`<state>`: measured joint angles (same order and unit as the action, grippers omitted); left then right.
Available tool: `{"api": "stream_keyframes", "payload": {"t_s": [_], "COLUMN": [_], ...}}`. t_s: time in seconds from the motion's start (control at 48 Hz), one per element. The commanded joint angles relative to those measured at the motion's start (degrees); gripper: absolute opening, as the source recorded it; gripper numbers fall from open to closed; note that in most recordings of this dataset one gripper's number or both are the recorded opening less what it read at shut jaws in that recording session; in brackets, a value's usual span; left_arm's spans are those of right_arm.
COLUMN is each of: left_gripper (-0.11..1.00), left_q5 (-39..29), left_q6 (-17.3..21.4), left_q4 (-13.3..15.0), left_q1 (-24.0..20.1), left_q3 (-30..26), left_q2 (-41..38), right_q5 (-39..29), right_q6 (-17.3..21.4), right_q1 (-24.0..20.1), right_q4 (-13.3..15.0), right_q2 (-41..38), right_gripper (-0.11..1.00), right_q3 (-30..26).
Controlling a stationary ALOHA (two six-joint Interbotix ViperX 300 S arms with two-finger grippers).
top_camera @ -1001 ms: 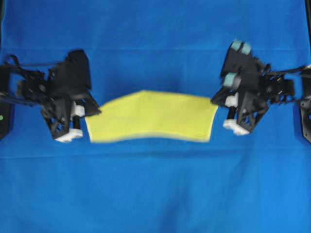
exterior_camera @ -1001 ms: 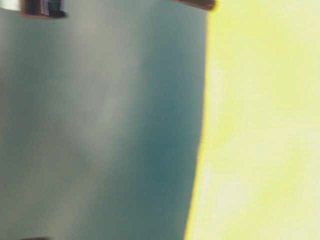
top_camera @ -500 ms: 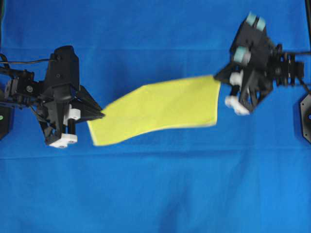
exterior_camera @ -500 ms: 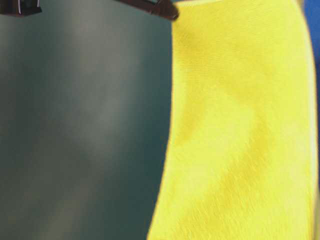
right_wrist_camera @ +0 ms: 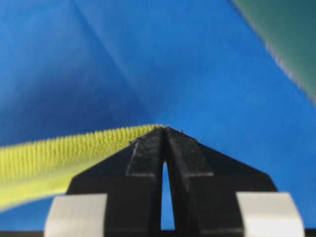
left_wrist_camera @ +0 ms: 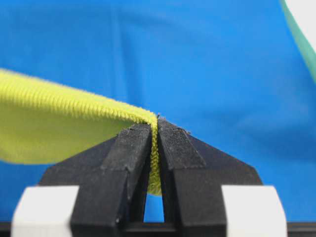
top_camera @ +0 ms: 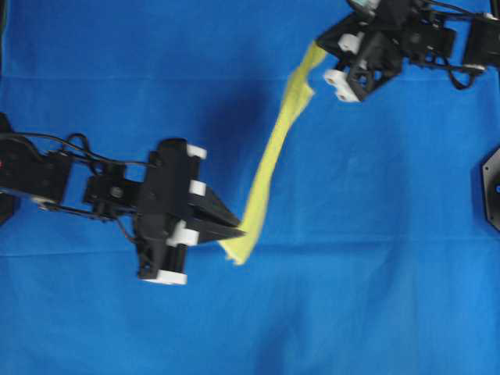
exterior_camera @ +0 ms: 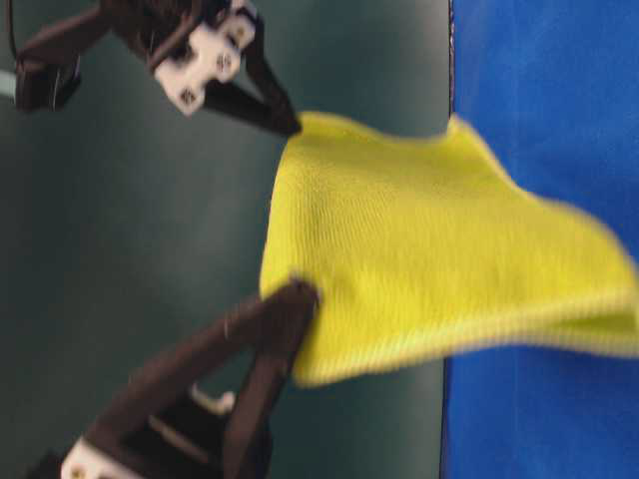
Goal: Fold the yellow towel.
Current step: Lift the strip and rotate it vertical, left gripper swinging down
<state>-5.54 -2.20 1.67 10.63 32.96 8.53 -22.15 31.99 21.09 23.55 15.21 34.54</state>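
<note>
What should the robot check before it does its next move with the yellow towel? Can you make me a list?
1. Left gripper pinching the yellow towel: ok, cloth sits between the shut fingers.
2. Right gripper pinching a corner: ok.
3. Towel lifted off the blue table covering: ok, it hangs stretched between both grippers.
4. Towel lying flat and smooth: not ok, it is twisted on edge.
5. Fold already made: cannot tell.

Overhead: right gripper partly cut off by top edge. Table-level: yellow towel blurred toward right edge; left gripper base cropped at bottom.
</note>
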Motion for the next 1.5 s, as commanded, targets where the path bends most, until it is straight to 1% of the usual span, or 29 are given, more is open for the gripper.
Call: {"api": "stream_keyframes", "payload": {"t_s": [0.0,0.146,0.271,0.5,0.584,0.73,0.834,1.022,1.168,1.23,1.293,1.376,1.48], "left_gripper": [0.03,0.03,0.03,0.03,0.03,0.03,0.03,0.03,0.03,0.03,0.03,0.03,0.03], "left_q5": [1.41,1.49,1.49,1.49,2.37,4.04,5.36,6.94,7.12,7.12,7.12,7.56,10.81], "left_q6": [1.58,3.34,4.66,4.92,4.92,5.27,6.24,9.58,9.58,9.14,8.35,7.91,5.71], "left_q4": [-0.09,-0.09,-0.09,-0.09,0.0,0.0,-0.09,-0.09,-0.09,-0.09,0.0,0.18,0.26], "left_q1": [2.11,2.11,2.11,2.11,2.11,2.11,2.11,2.02,1.76,1.76,1.76,1.93,2.46], "left_q3": [-4.31,-8.17,-10.11,-10.63,-11.6,-14.59,-18.46,-26.54,-30.32,-30.5,-29.53,-27.25,-22.5], "left_q2": [-2.02,-5.98,-8.0,-8.79,-9.4,-12.22,-15.91,-23.99,-28.56,-29.36,-29.36,-28.92,-27.69], "right_q5": [0.7,1.14,1.32,1.23,1.05,0.79,0.62,-1.23,-1.67,-1.23,0.18,2.99,7.73], "right_q6": [-0.09,-0.18,-0.35,-0.26,-0.26,0.09,0.62,0.7,0.88,0.88,0.88,0.88,0.97], "right_q1": [2.02,2.46,2.55,2.64,2.9,4.04,5.1,5.63,5.63,5.63,5.63,5.63,5.54], "right_q4": [1.49,3.25,3.52,3.87,3.87,3.87,3.87,3.78,3.69,3.69,3.69,3.69,3.52], "right_q2": [-1.58,-5.45,-7.38,-6.5,-5.54,-1.76,2.29,8.53,9.93,9.4,7.91,5.45,1.49], "right_gripper": [0.02,0.02,0.02,0.02,0.02,0.02,0.02,0.02,0.02,0.02,0.02,0.02,0.02], "right_q3": [-3.78,-8.26,-10.63,-9.58,-8.35,-3.87,0.26,6.42,9.76,10.55,10.99,10.9,9.93]}}
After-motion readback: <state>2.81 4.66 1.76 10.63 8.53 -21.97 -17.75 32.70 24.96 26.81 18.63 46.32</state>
